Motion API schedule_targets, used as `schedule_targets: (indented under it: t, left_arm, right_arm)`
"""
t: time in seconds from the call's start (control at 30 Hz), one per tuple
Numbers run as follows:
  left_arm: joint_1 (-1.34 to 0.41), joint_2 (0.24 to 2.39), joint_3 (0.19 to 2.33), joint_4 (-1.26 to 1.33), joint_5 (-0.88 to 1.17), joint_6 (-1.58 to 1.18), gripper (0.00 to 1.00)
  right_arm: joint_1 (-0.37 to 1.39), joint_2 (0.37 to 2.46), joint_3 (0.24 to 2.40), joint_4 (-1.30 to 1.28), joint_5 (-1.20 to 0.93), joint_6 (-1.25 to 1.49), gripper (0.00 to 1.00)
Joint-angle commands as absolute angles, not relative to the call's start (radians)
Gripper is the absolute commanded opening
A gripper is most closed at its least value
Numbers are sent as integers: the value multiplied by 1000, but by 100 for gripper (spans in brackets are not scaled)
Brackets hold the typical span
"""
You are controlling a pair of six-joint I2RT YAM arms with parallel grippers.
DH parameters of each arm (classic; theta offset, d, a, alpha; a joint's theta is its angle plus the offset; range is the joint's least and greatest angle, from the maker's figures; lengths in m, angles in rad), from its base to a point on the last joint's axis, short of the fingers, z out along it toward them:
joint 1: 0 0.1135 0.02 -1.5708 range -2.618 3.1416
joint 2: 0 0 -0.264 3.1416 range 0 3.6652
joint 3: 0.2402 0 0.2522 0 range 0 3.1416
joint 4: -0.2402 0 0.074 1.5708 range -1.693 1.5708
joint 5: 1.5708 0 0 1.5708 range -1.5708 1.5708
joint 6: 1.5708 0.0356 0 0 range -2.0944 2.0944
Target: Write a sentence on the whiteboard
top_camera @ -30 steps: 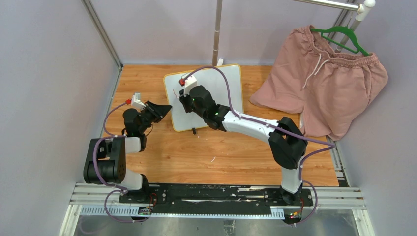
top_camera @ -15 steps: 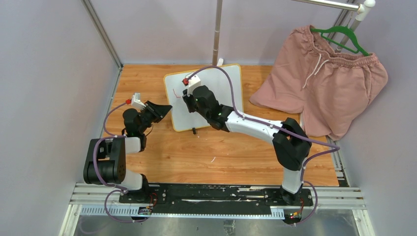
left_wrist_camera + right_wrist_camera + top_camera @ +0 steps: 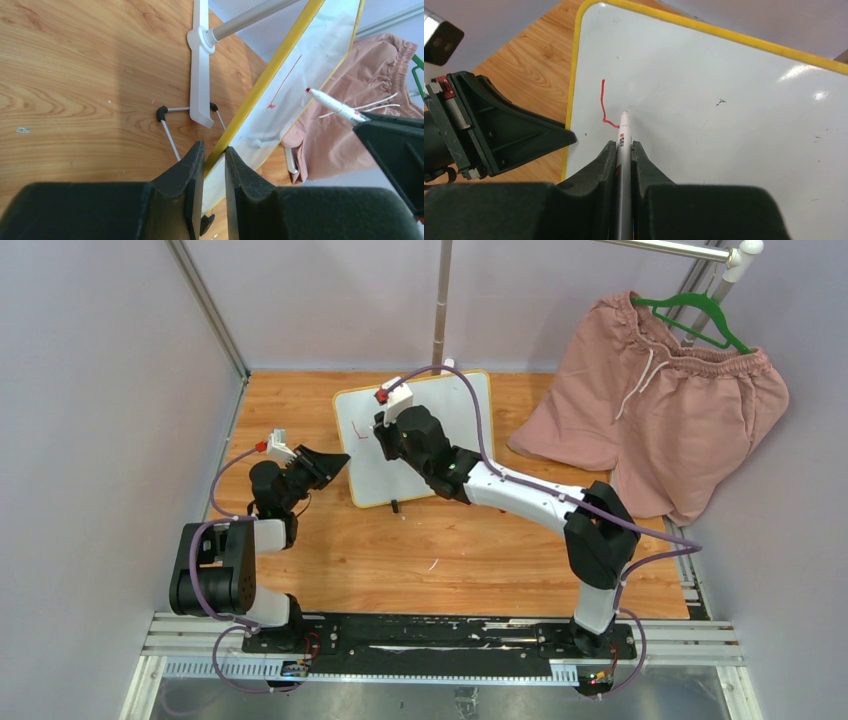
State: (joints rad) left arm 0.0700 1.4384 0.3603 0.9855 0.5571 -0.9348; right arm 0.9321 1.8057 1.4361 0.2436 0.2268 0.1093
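Top external view: the whiteboard (image 3: pixel 372 472) stands propped at a tilt on the far half of the wooden counter (image 3: pixel 450 550), and both arms reach to it.
Whiteboard: glossy white with a thin yellow frame and rounded corners. In the left wrist view, thin wire legs ending in black feet (image 3: pixel 161 113) show behind it.
Left gripper (image 3: pixel 215 165): narrow, with its two dark fingers closed on the board's yellow left edge, low on that side.
Right gripper (image 3: pixel 624 150): narrow, clamped around a marker (image 3: pixel 624 131) that sticks out between the fingers toward the board's face.
Marker: pale barrel with a red tip. The tip sits just beside the lower end of the writing; whether it touches the surface cannot be told.
Sentence: only one red stroke (image 3: pixel 603 102), a wavy downward line with a small hook to the right, near the board's left edge.
Behind the board: a metal pole (image 3: pixel 441 300) rises from a white base.
Right side: pink shorts (image 3: pixel 660 410) hang from a green hanger (image 3: pixel 700 310) and drape onto the counter's far right part, apart from the board.
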Motion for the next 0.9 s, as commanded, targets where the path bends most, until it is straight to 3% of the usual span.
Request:
schedule_targets:
  t: [0.0, 0.87]
  left_arm:
    - [68, 1417, 350, 999, 574, -935, 0]
    - [69, 1418, 351, 1008, 575, -939, 0]
  right_arm:
    - [915, 1820, 1488, 239, 235, 94, 0]
    - [913, 1847, 1474, 215, 198, 109, 0]
